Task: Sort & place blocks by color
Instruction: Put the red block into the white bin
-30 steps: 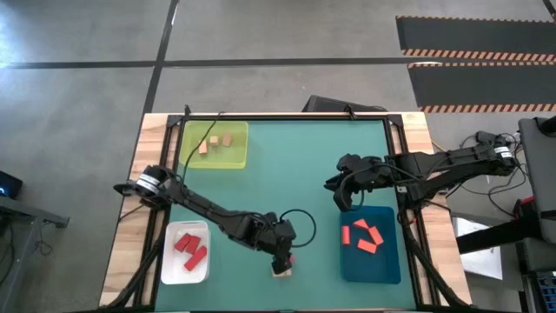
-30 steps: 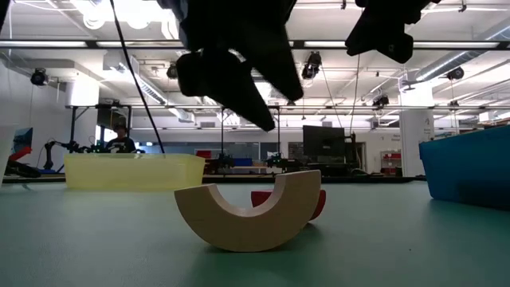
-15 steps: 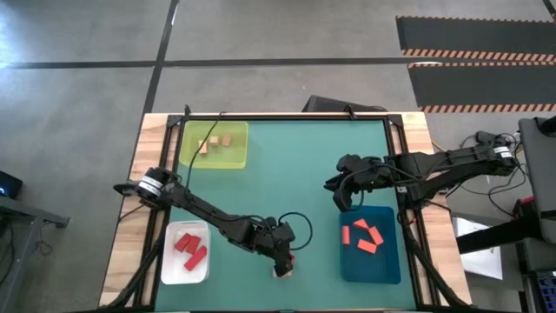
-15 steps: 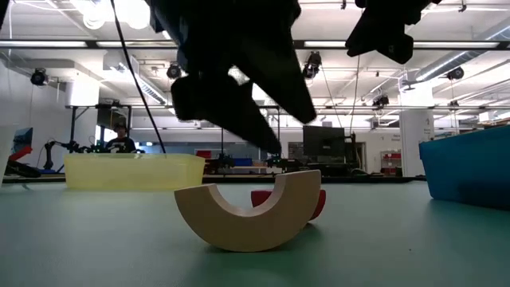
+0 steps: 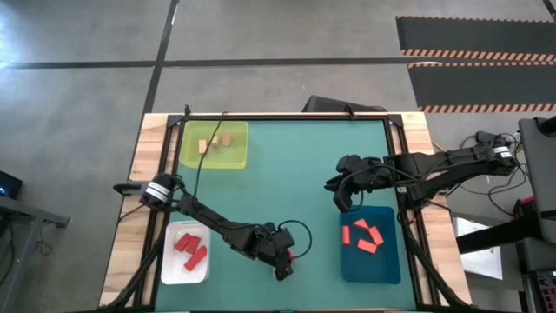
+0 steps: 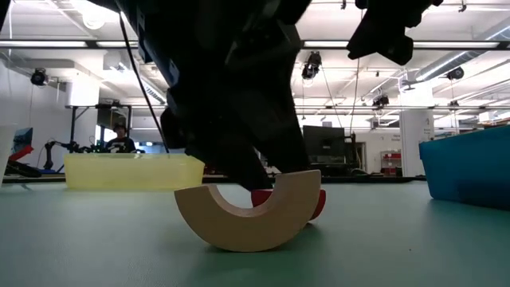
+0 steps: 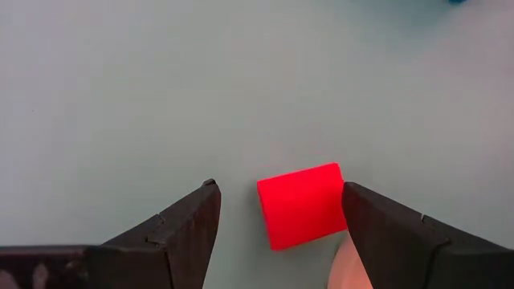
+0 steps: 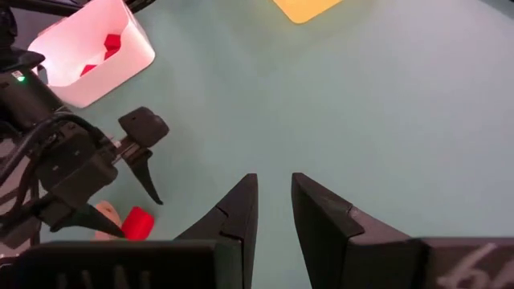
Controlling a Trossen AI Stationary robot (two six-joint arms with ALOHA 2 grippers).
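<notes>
We see the left pincer [image 7: 277,221] with fingers spread wide, low over the near edge of the surface, about midway along it. The red block [image 7: 302,205] lies between the fingers, off-centre: it touches or nearly touches one finger [image 7: 385,229], with a clear gap to the other finger [image 7: 181,229]. Its long axis runs roughly across the gap, slightly skewed. A tan arch block [image 6: 249,211] sits just beside it, touching or nearly so; we judge a closing grip could catch that too. In the high view the block is partly hidden under the left pincer [image 5: 282,261]. The right pincer [image 5: 339,196], fingers together and holding nothing, waits well apart near the blue tray [image 5: 347,261], so the left is nearer.
</notes>
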